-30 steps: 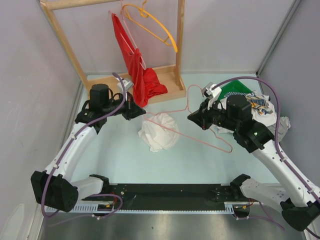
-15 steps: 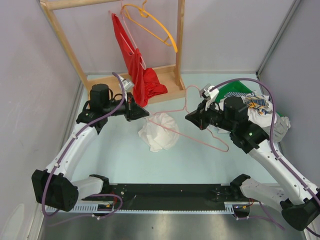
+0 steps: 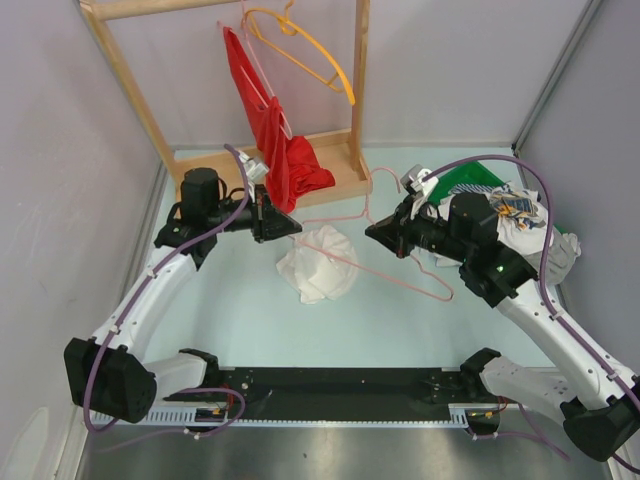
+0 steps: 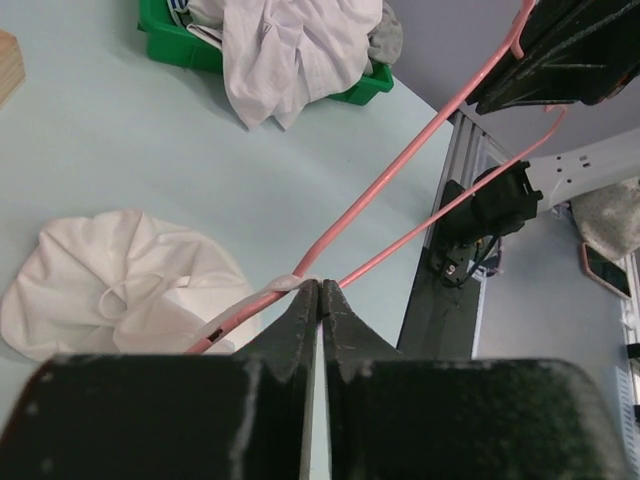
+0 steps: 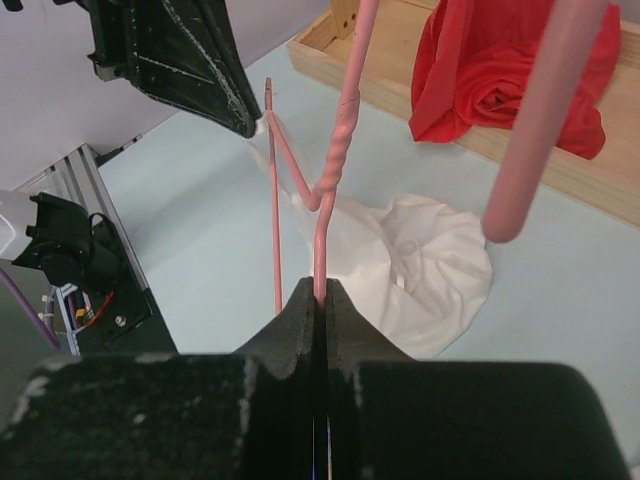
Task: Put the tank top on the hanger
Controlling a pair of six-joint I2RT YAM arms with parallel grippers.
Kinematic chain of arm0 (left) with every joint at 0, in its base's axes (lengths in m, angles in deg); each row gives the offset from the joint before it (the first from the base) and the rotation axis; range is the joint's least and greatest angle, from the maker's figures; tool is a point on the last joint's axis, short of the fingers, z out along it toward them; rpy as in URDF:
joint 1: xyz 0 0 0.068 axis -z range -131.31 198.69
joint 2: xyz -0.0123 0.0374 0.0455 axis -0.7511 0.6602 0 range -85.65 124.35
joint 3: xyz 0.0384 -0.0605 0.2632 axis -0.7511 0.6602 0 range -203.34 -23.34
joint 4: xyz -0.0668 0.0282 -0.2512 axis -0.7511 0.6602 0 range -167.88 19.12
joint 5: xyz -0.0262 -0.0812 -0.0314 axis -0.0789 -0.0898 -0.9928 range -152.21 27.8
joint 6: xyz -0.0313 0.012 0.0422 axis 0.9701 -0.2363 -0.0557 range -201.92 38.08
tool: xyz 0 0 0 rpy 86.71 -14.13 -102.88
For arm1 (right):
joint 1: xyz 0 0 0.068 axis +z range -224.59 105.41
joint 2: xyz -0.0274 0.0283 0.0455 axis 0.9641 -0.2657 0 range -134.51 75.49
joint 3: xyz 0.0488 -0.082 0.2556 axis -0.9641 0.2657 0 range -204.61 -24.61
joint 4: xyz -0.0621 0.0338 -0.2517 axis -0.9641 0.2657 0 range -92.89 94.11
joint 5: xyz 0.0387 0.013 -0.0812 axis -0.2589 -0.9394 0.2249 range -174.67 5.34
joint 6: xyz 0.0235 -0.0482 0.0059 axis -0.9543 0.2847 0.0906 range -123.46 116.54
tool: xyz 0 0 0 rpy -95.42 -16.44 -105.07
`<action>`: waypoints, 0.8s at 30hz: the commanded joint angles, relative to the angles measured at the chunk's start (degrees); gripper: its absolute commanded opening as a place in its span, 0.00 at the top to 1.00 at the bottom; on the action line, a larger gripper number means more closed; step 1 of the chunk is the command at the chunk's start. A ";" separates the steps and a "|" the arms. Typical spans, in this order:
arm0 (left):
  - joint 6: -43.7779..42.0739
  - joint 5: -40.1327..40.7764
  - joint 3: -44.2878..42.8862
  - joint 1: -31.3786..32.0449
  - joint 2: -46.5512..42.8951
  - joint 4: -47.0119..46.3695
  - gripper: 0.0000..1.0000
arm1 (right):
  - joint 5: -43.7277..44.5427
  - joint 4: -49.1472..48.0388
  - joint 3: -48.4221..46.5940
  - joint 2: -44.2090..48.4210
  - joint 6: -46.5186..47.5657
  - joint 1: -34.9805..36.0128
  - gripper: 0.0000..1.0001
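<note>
Strap of crumpled white tank top (image 3: 318,265) in left gripper (image 4: 318,288) jaws; right gripper (image 5: 320,290) jaws clamp pink hanger (image 5: 343,130).

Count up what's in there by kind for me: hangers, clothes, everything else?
Grippers: 2 (left gripper, right gripper)
Hangers: 3 plainly seen (2 pink hangers, orange hanger)
Clothing: 3 (tank top, red garment, white heap)
Green bin: 1
Wooden rack: 1
Total: 10

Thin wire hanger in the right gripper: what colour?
The thin wire hanger is pale pink; right wrist view shows it best.
</note>
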 commanded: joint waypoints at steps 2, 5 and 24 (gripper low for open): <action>-1.33 1.56 -1.04 0.29 -0.88 0.42 0.51 | -1.08 -3.54 0.03 0.62 -0.48 0.39 1.00; -4.23 3.94 -2.10 -0.15 -2.55 3.42 0.17 | -0.73 -3.36 0.38 1.14 -0.39 0.39 1.00; -5.57 -6.77 0.97 -4.37 -10.12 -2.19 0.03 | -16.18 -10.21 1.17 -2.10 -2.67 0.21 1.00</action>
